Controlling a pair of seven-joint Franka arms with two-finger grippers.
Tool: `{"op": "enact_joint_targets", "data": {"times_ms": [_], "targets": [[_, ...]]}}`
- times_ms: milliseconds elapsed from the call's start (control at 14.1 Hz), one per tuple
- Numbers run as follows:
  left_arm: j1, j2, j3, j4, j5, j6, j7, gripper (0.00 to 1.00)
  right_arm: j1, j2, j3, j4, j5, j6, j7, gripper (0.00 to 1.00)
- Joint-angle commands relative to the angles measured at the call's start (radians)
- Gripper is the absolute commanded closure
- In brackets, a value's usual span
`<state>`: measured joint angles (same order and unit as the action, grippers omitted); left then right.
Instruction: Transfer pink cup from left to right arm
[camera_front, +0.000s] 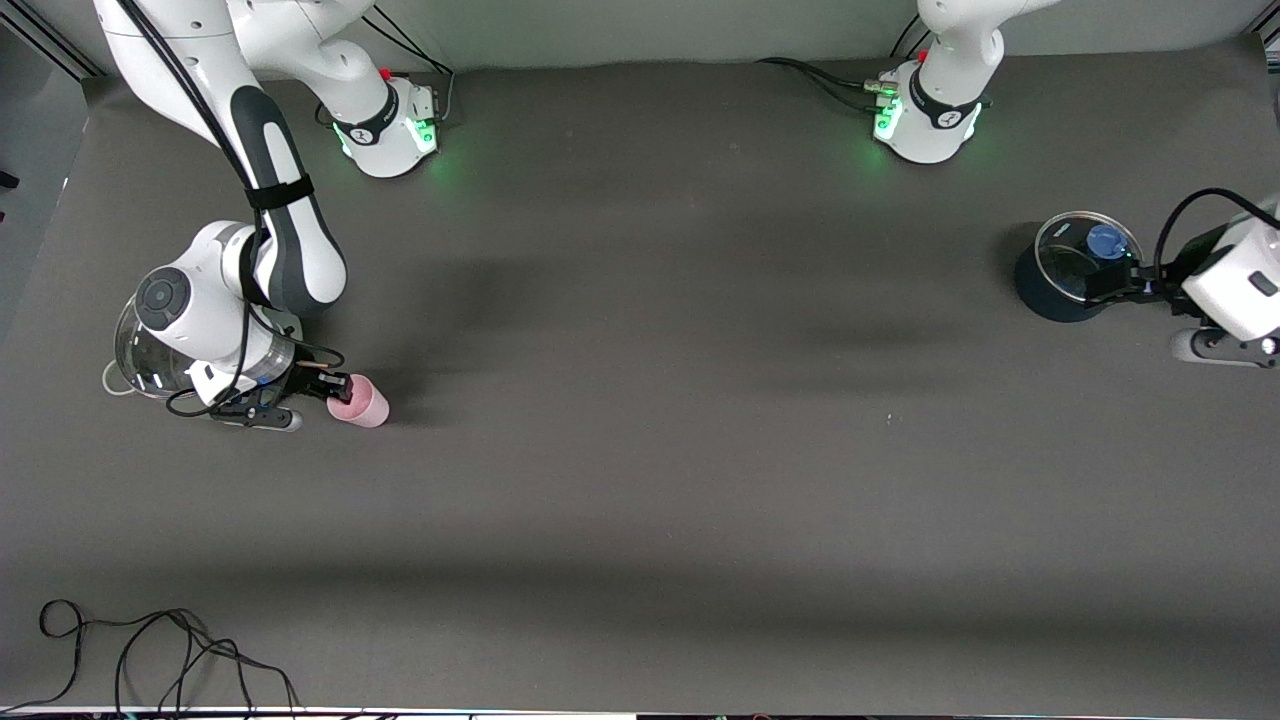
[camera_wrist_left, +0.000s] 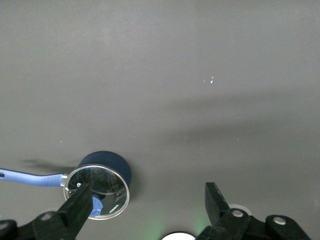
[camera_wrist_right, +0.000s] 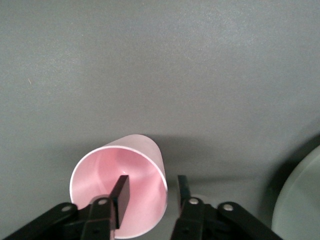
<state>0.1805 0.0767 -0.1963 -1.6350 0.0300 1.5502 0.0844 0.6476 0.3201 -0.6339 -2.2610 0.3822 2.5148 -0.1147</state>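
Front view: high camera facing both robot bases, looking down on the whole dark grey table (camera_front: 640, 400).
Left wrist view: high, distant; shares the lidded dark blue pot (camera_wrist_left: 107, 172) (camera_front: 1060, 280).
Right wrist view: close, low; shares the small pale-pink plastic cup (camera_wrist_right: 122, 187) (camera_front: 362, 402).

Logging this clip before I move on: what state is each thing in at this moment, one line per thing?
pink cup: upright on the table, mouth open, rim wall between the right gripper's fingers.
right gripper: one finger inside the cup, one outside, at its rim.
left gripper: open, empty, high above the table.
dark blue pot: upright, glass lid on.
glass pot: partly hidden under the right arm.
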Motion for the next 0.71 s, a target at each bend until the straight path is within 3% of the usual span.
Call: {"op": "enact_joint_targets", "data": {"times_ms": [0, 71, 212, 354, 495, 636], "targets": [[-0.22, -0.025, 0.205, -0.003, -0.016, 0.013, 0.003, 0.0, 0.015, -0.016, -0.007, 0.008, 0.03, 0.004, -0.036, 0.39], [-0.258, -0.025, 0.24, -0.003, -0.016, 0.013, 0.001, 0.0, 0.021, -0.032, -0.007, 0.018, 0.027, -0.002, -0.033, 0.35], [-0.26, -0.025, 0.241, 0.0, -0.021, 0.017, -0.009, 0.0, 0.039, -0.065, -0.015, 0.023, 0.021, -0.005, -0.029, 0.2], [-0.26, -0.021, 0.241, 0.01, -0.06, 0.021, -0.034, 0.0, 0.046, -0.108, -0.02, 0.026, 0.017, -0.005, -0.022, 0.01], [-0.259, -0.021, 0.241, 0.011, -0.062, 0.037, -0.064, 0.0, 0.044, -0.154, -0.021, 0.028, 0.011, -0.008, -0.017, 0.01], [-0.26, -0.021, 0.239, 0.011, -0.059, 0.041, -0.08, 0.0, 0.044, -0.194, -0.026, 0.055, -0.079, -0.084, 0.022, 0.01]]}}
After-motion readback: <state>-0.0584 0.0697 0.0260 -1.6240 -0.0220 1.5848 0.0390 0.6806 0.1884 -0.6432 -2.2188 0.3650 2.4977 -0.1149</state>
